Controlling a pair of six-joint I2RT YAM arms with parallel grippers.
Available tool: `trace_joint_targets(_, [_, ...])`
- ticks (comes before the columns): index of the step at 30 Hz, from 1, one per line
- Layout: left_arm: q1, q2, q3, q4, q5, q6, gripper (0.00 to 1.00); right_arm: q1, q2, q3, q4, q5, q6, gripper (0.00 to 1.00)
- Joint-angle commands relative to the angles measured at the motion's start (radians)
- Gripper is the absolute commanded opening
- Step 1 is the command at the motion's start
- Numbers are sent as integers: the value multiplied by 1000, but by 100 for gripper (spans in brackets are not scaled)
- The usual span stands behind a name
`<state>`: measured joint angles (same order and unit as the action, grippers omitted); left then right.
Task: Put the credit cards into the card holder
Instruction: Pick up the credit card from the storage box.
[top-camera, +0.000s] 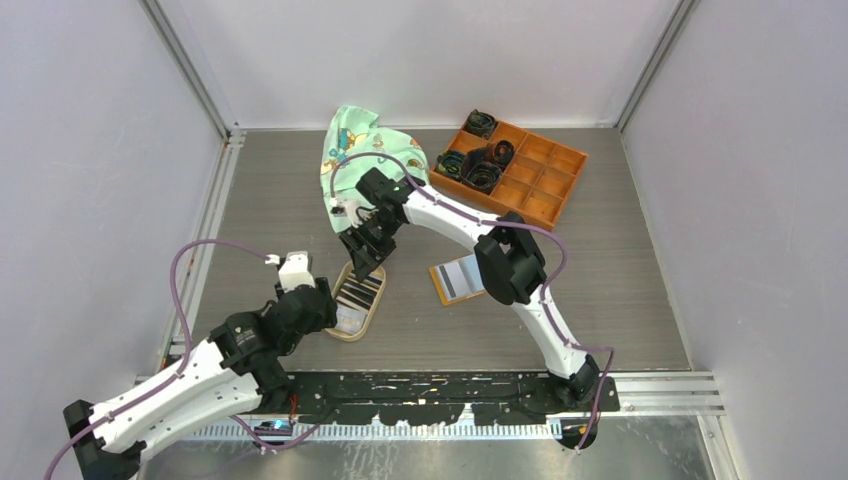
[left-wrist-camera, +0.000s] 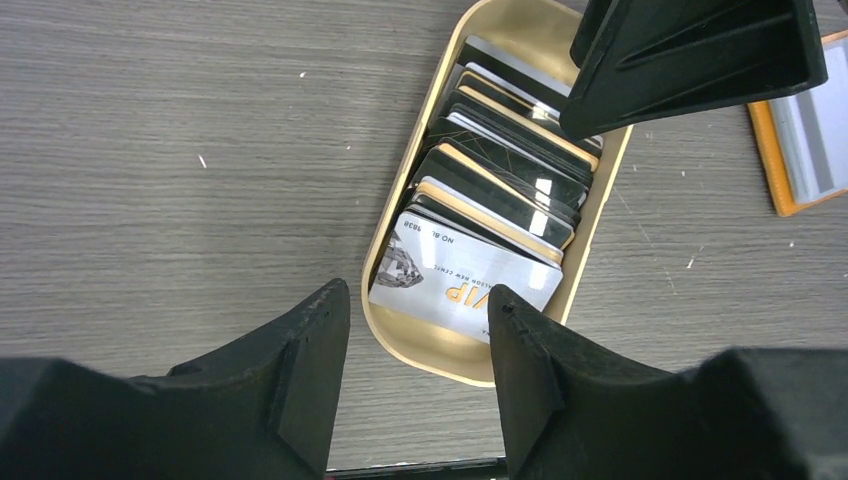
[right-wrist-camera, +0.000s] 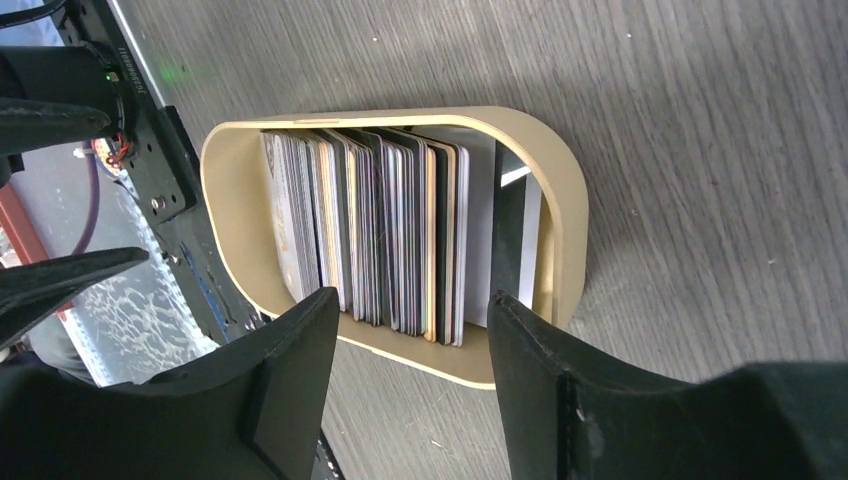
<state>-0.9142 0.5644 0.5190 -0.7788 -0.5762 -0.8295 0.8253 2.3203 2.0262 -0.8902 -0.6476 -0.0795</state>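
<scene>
The credit cards (top-camera: 360, 293) stand packed in a row inside a tan oval dish (top-camera: 346, 333) left of centre. A white VIP card (left-wrist-camera: 470, 275) leans at the near end of the stack. The card holder (top-camera: 458, 280) lies open on the table to the dish's right, orange with a grey inside. My right gripper (top-camera: 365, 258) hangs over the dish's far end, open, its jaws astride the row of cards (right-wrist-camera: 370, 230) with nothing between them. My left gripper (top-camera: 322, 305) is at the dish's near left end, open and empty, with the dish rim (left-wrist-camera: 440, 345) just ahead of its tips.
An orange compartmented tray (top-camera: 512, 165) with dark coiled items sits at the back right. A pale green patterned cloth (top-camera: 368, 145) lies at the back centre. The arms' black mounting rail (top-camera: 450, 385) runs along the near edge, and grey walls close in both sides.
</scene>
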Motion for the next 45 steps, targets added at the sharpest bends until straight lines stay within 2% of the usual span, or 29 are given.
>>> trace_joint_targets(1, [7,36,-12,42,-12,-40,54,23,16,68,-25,16,12,62])
trace_joint_targets(14, [15,66,-75,103,56,-97,53,64,66,75,-34,51,23,62])
trace_joint_targets(19, [17,79,-73,107,62,-95,50,63,64,74,-33,-60,39,60])
trace_joint_targets(25, [18,97,-71,112,75,-89,48,46,46,67,-16,-208,78,49])
trace_joint_targets(31, [18,86,-74,115,74,-88,47,40,77,55,-6,-263,145,47])
trace_joint_targets(37, [20,75,-79,122,75,-86,47,59,111,85,-52,-196,115,46])
trace_joint_targets(45, [23,79,-78,129,78,-79,46,72,132,84,-32,-209,148,45])
